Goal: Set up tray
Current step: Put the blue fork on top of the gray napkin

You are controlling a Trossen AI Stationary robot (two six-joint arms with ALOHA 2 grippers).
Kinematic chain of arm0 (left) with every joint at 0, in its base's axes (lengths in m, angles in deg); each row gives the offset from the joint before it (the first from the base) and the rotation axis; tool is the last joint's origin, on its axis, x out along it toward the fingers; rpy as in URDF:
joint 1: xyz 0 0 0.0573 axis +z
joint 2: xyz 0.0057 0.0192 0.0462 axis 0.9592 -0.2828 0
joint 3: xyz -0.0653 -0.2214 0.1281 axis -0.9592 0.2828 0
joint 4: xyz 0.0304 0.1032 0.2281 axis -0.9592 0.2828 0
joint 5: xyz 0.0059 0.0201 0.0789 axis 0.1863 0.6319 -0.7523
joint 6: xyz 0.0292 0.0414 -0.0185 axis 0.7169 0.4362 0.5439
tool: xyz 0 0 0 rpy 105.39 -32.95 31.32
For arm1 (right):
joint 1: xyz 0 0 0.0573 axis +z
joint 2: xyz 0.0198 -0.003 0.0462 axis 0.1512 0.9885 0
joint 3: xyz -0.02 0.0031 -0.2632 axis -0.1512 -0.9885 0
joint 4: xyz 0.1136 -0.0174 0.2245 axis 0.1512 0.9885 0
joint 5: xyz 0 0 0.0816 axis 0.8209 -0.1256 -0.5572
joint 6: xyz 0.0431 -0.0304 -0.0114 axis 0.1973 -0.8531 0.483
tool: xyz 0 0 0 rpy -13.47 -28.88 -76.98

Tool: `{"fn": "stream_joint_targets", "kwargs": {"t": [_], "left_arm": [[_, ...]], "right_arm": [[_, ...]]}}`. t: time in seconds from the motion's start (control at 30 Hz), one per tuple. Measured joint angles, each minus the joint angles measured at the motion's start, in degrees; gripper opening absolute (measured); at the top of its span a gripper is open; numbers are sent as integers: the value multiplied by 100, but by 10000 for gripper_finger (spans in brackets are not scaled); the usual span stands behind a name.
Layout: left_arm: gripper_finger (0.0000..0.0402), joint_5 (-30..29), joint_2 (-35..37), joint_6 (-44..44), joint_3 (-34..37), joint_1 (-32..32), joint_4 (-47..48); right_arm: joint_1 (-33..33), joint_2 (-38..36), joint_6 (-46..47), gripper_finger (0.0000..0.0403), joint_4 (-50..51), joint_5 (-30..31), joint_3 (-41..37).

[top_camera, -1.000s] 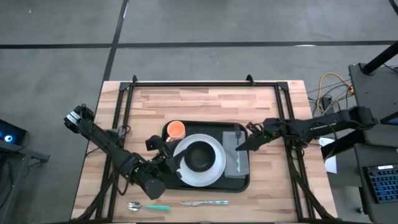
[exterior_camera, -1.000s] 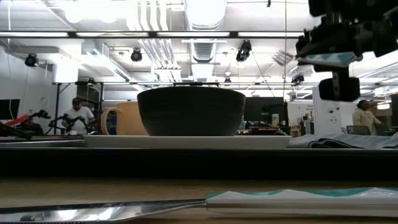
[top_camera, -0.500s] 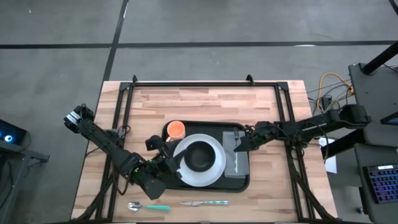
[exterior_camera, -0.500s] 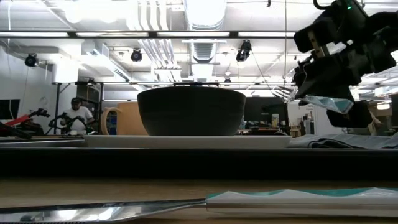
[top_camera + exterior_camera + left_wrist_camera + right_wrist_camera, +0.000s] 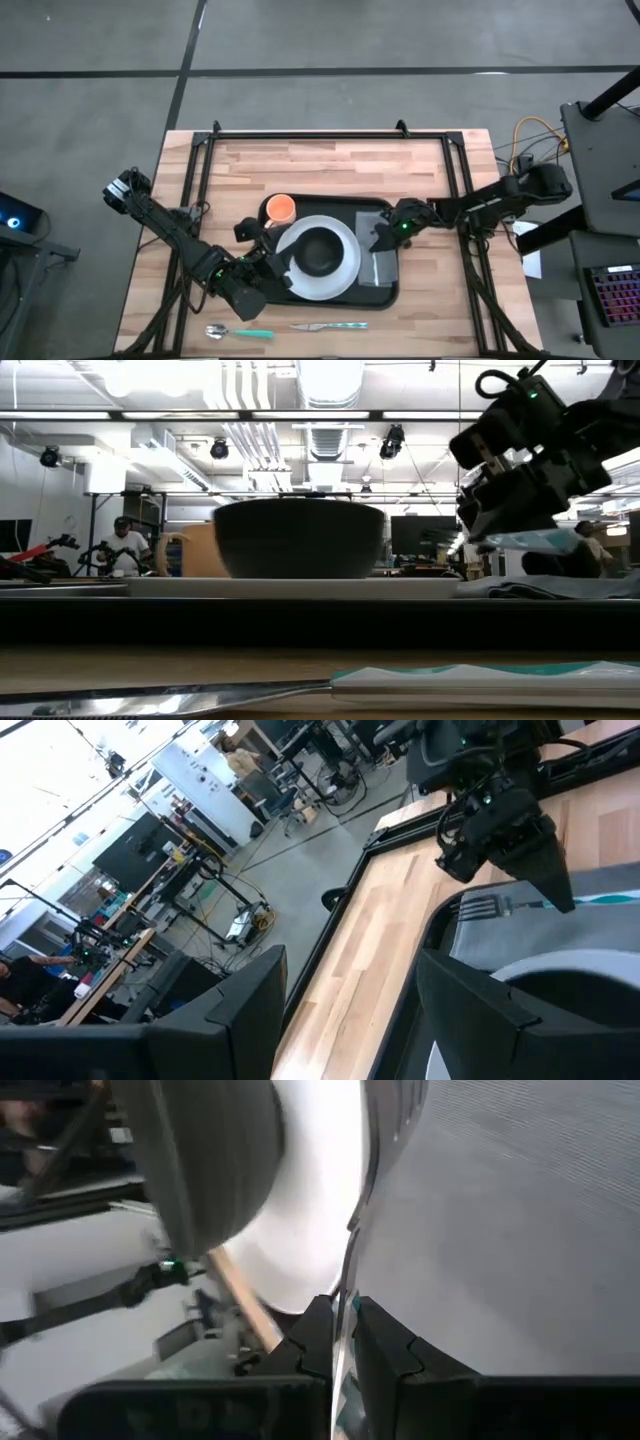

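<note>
The black tray lies mid-table. On it are a white plate carrying a black bowl, an orange cup and a grey napkin. My right gripper hangs low over the napkin's far part, shut on a teal-handled fork. The fork's tines point toward the tray's far edge. My left gripper stands open above the tray's left end, beside the plate, and holds nothing. My right gripper pinches the fork between its two fingers where the metal neck meets the teal handle. The fingers slant down from the table's right side and lie across the fork. The tines are low over the napkin; whether they touch it I cannot tell.
A spoon and a knife, both teal-handled, lie on the bare wood near the table's front edge. A black frame runs along the far and side edges. People stand in the room behind.
My right gripper has sunk toward the napkin and drawn toward the plate, rolling about its own axis and tipping further down. The fork has come down with it, from well above the tray to just over the napkin.
</note>
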Motion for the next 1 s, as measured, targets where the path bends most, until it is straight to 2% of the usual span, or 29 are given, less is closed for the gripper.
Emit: {"fn": "stream_joint_targets", "kwargs": {"t": [0.13,0.47,0.77,1.0], "left_arm": [[204,2,0,-44,0,0,-2],[204,40,0,-71,2,0,-46],[204,63,0,-66,-9,0,-44],[204,90,0,-63,-9,-2,-44]], "right_arm": [[-99,385,164,12,-419,-153,14],[-183,745,172,16,-441,-231,220],[-178,750,118,94,-433,-278,240],[-178,739,123,120,-439,-643,243]]}}
